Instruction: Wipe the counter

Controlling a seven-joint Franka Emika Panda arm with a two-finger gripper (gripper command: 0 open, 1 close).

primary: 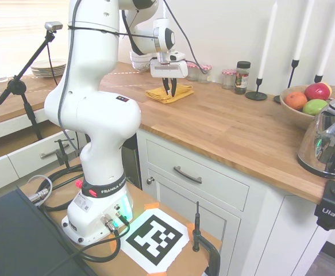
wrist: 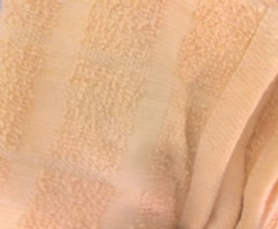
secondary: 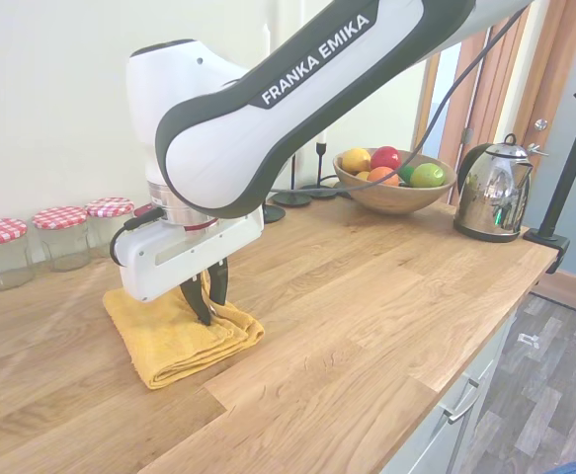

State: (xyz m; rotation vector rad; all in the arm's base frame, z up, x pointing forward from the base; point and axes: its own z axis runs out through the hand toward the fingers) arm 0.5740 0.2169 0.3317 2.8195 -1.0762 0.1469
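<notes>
A folded yellow towel lies on the long wooden counter, near the wall side. My gripper stands right over the towel's front part, fingers spread apart and tips down at the cloth, holding nothing. In the first exterior view the gripper hangs over the same towel at the counter's far end. The wrist view is filled by the towel's terry weave and a folded hem.
Three red-lidded jars stand by the wall behind the towel. A fruit bowl, candlesticks and a steel kettle sit further along. A stack of plates rests on the side counter.
</notes>
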